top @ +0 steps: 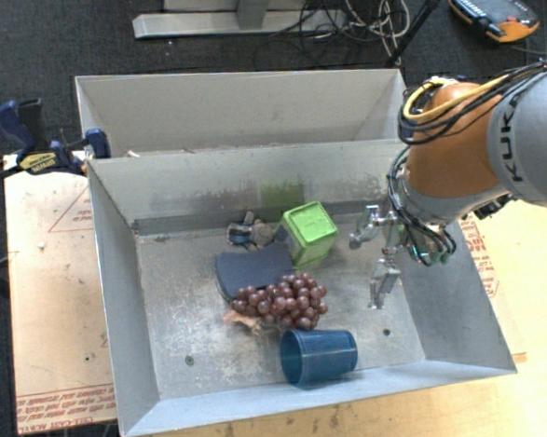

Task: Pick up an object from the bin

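Camera view: grey metal bin (118,270) w/ a few loose things, mostly mid-floor. Landmark = bunch of dark red grapes (284,298), lying approx. centre of the floor.

Gripper (377,260) is to the right of the grapes, well apart from them, low in the bin & near the right wall. Its two metal fingers (382,287) are spread wide, one toward the back wall, one toward the front. Bare bin floor shows between them. Arm (456,163) w/ orange cover comes in from the right of the grapes, over the bin's right rim. Cables (432,245) hang at the wrist.

Nearest things to the gripper:
- Green box (310,231): just behind the grapes & a bit right, tilted, paler face up. It's near the rear finger but apart from it.
- The grapes themselves are next nearest, left of the front finger.

The gripper is over bare floor beside these two, not over either one.

Other things, all placed from the grapes:
- Blue cup (319,355): on its side, just in front & slightly right, close to the front wall. Can't tell if it touches the bunch.
- Dark blue-grey flat piece (244,269): behind-left, its edge touching or tucked under the bunch.
- Small toy-like thing (248,231): further behind-left, by the back wall, too small to tell what it is.
- Brownish scrap (241,320): at the bunch's left edge.
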